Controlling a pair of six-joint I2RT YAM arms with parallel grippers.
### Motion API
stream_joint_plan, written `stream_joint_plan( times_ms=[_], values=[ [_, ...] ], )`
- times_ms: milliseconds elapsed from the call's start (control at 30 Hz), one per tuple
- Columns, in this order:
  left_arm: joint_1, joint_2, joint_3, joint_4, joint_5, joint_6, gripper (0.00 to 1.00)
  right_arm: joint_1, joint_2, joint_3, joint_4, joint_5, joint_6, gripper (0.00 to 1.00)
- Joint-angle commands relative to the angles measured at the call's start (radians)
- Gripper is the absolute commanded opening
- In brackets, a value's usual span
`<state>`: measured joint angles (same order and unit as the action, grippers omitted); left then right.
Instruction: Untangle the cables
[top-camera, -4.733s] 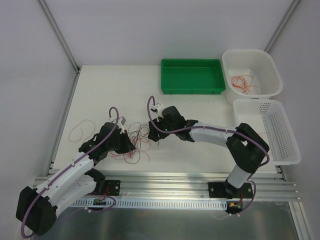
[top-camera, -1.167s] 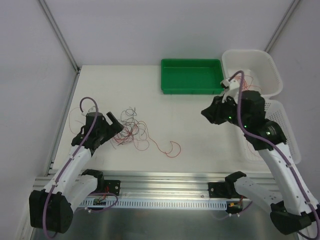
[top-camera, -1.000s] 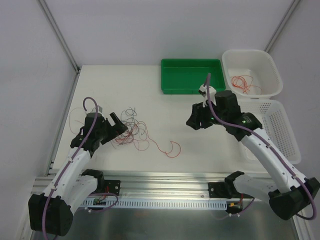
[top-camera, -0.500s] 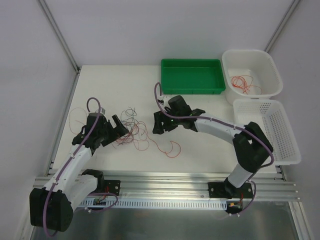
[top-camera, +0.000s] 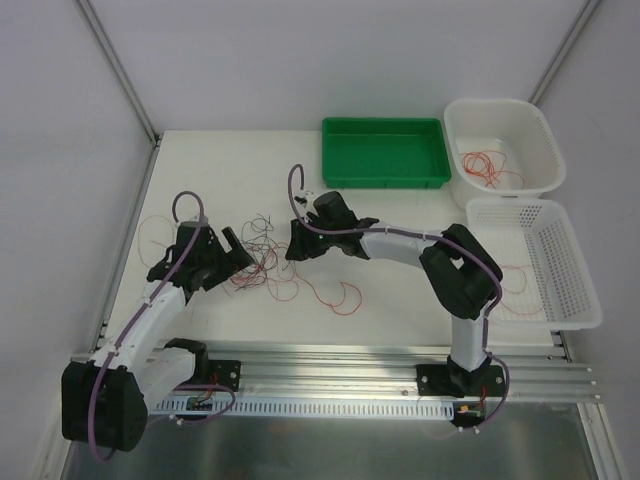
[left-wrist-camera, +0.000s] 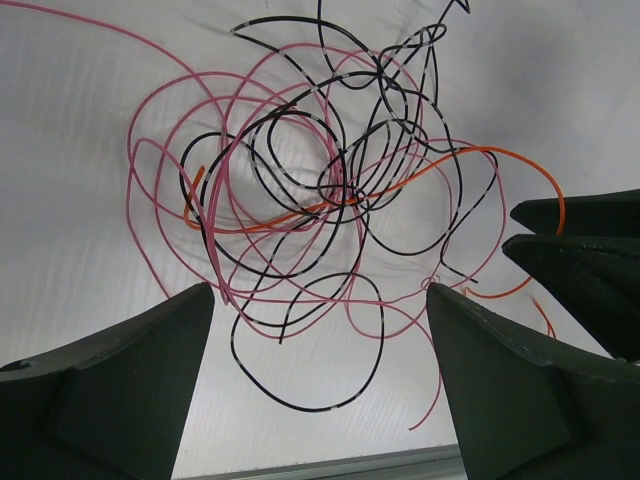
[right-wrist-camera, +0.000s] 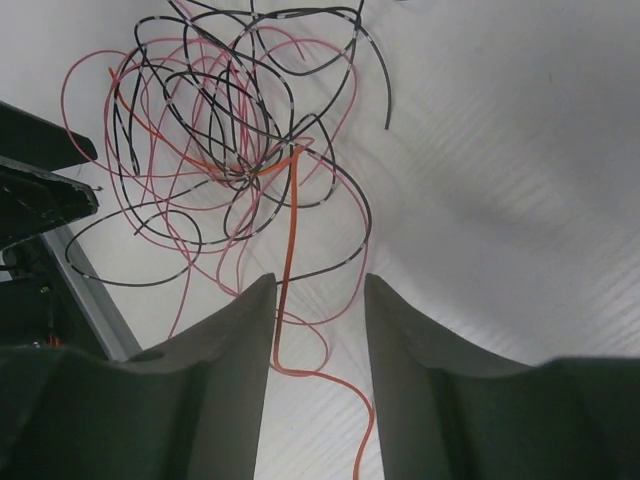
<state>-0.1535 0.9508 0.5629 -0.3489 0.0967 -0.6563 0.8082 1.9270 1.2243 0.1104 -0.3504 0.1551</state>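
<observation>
On the table (top-camera: 220, 170), tangled cables (left-wrist-camera: 345, 198) (pink, black).

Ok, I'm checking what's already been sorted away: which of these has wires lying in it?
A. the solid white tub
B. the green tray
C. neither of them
A: a few thin red wires lie on the floor of the white tub, while the green tray shows only its bare bottom.
</observation>
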Motion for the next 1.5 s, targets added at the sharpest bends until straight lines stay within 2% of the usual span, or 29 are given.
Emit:
stream_joint_plan(
  times_ms=[0, 33, 67, 100, 133, 200, 400, 600, 900, 1167, 1467],
  values=[
    [-0.004, 0.02, 0.034, 0.017, -0.015, -0.025, 0.88, 0.006, 0.024, 0.047, 0.066, -0.044, 0.015, 0.39],
    [-0.006, 0.023, 0.035, 0.022, -0.015, -0.029, 0.88, 0.008, 0.03, 0.047, 0.072, -0.058, 0.012, 0.35],
    [-0.008, 0.035, 0.038, 0.024, -0.014, -0.031, 0.88, 0.008, 0.03, 0.044, 0.077, -0.067, 0.012, 0.25],
    [-0.014, 0.042, 0.041, 0.03, -0.017, -0.034, 0.88, 0.009, 0.029, 0.041, 0.081, -0.076, 0.011, 0.2],
    [-0.017, 0.045, 0.042, 0.031, -0.02, -0.037, 0.88, 0.008, 0.012, 0.029, 0.083, -0.088, 0.005, 0.09],
    [-0.029, 0.063, 0.049, 0.037, -0.02, -0.043, 0.88, 0.011, -0.022, 0.006, 0.08, -0.087, -0.006, 0.01],
    [-0.063, 0.092, 0.069, 0.047, -0.045, -0.058, 0.88, 0.034, -0.228, -0.051, -0.067, 0.001, -0.129, 0.01],
    [-0.104, 0.118, 0.12, 0.048, -0.075, -0.077, 0.86, 0.074, -0.336, -0.063, -0.19, 0.076, -0.192, 0.01],
    [-0.205, 0.157, 0.169, 0.048, -0.091, -0.117, 0.84, 0.132, -0.379, -0.069, -0.239, 0.177, -0.229, 0.01],
    [-0.253, 0.314, 0.253, 0.05, -0.178, -0.154, 0.82, 0.172, -0.376, -0.066, -0.259, 0.237, -0.249, 0.01],
    [-0.288, 0.548, 0.313, 0.068, -0.175, -0.198, 0.66, 0.209, -0.387, -0.059, -0.27, 0.274, -0.266, 0.01]
  ],
)
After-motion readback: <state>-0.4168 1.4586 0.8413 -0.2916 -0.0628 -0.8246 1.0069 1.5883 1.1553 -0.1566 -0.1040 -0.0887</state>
